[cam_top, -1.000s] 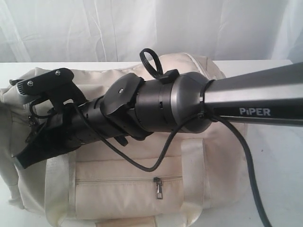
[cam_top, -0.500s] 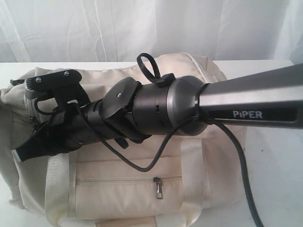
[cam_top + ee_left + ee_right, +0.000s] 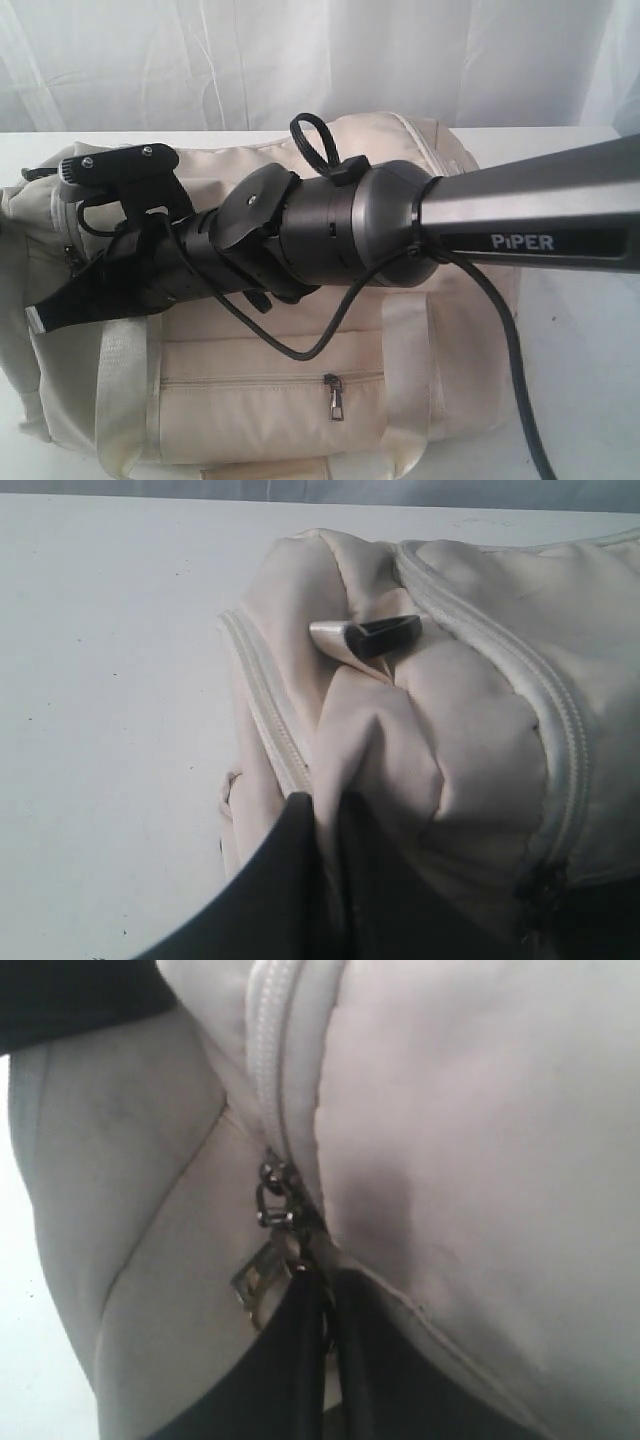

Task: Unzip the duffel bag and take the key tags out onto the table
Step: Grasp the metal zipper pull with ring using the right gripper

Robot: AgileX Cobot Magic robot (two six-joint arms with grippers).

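a creased white curtain (image 3: 200,60) hangs across the back.

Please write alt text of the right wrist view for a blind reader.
The right gripper, shut, meets the metal zipper pull of a cream duffel bag; whether it grips the pull is unclear. The closed zipper runs away from it.

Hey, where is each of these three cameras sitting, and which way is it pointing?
Exterior: faces the pocket side of the duffel bag from slightly above the table; the right arm crosses the view.
Left wrist: on the left arm, looking along the left gripper, which pinches bag fabric.
Right wrist: close above the right gripper, closed on the zipper pull.
Shared: both wrist views show the bag's zipper track.
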